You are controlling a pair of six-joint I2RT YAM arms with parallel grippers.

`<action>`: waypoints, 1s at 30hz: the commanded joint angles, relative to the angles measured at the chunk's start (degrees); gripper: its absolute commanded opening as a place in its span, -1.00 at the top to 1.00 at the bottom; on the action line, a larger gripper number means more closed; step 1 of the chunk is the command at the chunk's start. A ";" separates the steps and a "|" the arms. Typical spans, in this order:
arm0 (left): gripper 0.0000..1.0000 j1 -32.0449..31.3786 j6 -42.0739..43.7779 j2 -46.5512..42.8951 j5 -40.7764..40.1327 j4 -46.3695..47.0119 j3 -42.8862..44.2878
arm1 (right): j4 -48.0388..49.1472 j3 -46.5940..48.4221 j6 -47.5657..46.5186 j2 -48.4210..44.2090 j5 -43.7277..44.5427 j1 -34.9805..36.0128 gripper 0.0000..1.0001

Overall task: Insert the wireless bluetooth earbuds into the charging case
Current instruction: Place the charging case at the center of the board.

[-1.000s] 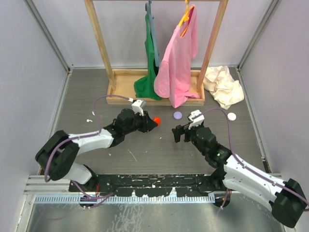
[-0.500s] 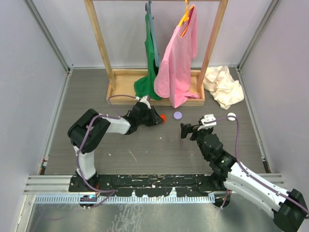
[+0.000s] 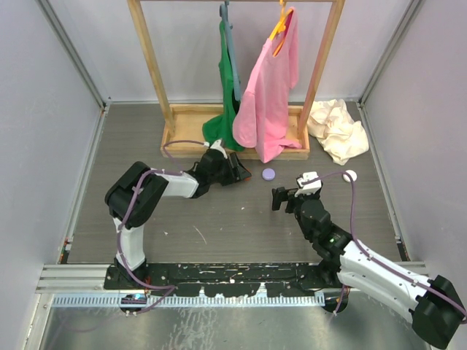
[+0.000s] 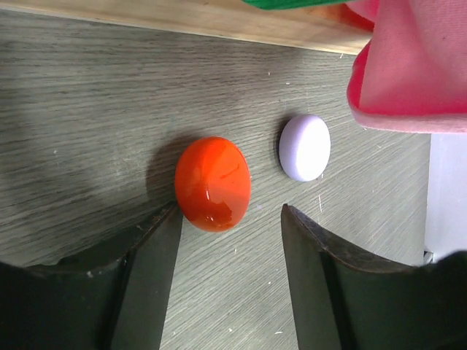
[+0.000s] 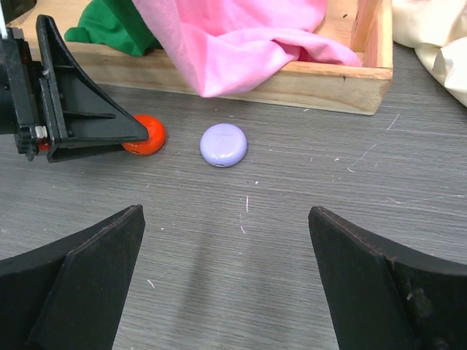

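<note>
You look barely started — the orange case [image 4: 212, 184] lies closed on the worktop [image 4: 87, 109], left claw [image 4: 230, 215] parted loosely around it, right claw [image 5: 225, 219] wide and empty — no earbuds in sight.

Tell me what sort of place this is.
Most likely a robot test cell: panel walls enclose a grey table, the left arm and right arm are bolted to a base rail, and props are staged: a wooden clothes rack, a pink shirt, an orange case.
</note>
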 commanded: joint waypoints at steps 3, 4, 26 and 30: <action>-0.30 1.08 2.16 -4.24 -3.68 -8.57 -1.39 | 0.83 2.92 0.67 -1.24 3.84 -0.16 -1.00; -0.35 1.15 2.43 -5.20 -4.48 -9.90 -1.91 | 0.06 3.54 0.83 -1.02 4.10 -0.12 -1.00; -0.96 7.15 15.86 -51.21 -19.09 -32.60 -20.41 | -22.23 19.20 11.11 14.13 17.11 -3.60 -1.00; -0.96 8.44 12.80 -59.90 -21.95 -34.38 -24.23 | -24.67 22.05 7.54 17.68 15.01 -7.09 -1.00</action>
